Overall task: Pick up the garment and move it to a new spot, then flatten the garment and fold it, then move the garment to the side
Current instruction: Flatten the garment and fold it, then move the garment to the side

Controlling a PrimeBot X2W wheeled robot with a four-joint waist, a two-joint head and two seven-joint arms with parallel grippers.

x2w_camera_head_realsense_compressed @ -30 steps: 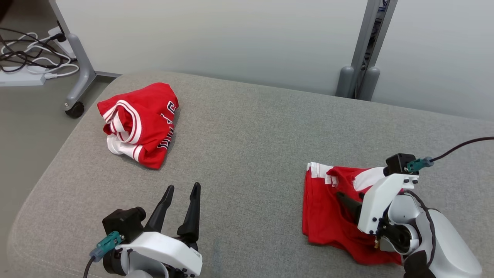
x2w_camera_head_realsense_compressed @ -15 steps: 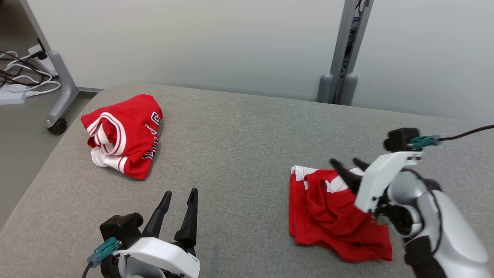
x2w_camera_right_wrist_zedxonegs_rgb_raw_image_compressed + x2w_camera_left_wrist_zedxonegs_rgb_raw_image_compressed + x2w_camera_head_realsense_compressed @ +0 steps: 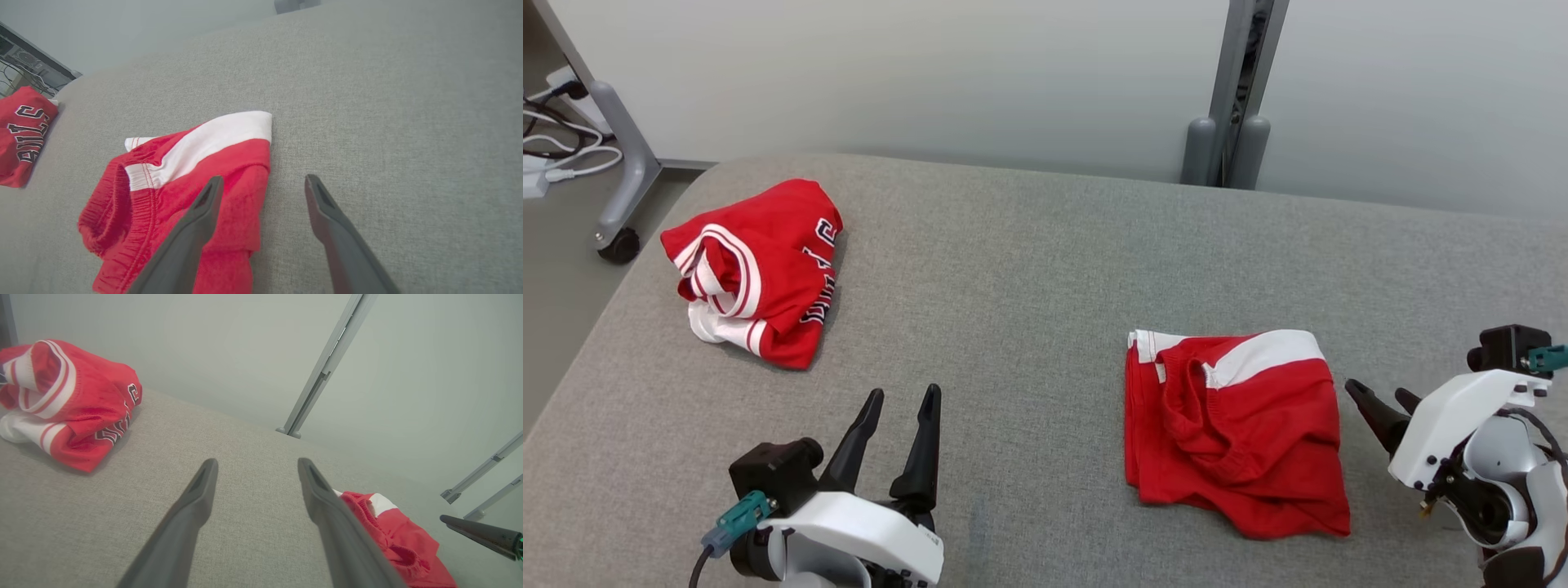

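- The red shorts lie on the grey padded table at about 4 o'clock from its middle. They form a compact, rough rectangle with a white band along the far edge.
- The right claw hangs just beside the shorts at their 3 o'clock. Its fingers are spread wide, holding nothing and not touching the cloth.
- The left claw sits at 7 o'clock near the front edge. It is also spread wide and empty, well apart from both pieces of clothing.
- A red jersey with white trim rests in a loose bundle at 10 o'clock, near the far left corner.
- By the look of it, the shorts are still bunched and not yet flattened or folded, which would leave most of their part of the job to do.
- The cloth is untidy: the near edge is rumpled, so a smoothing pass may be wanted.
- The jersey looks unfolded; if it counts, all its steps remain.
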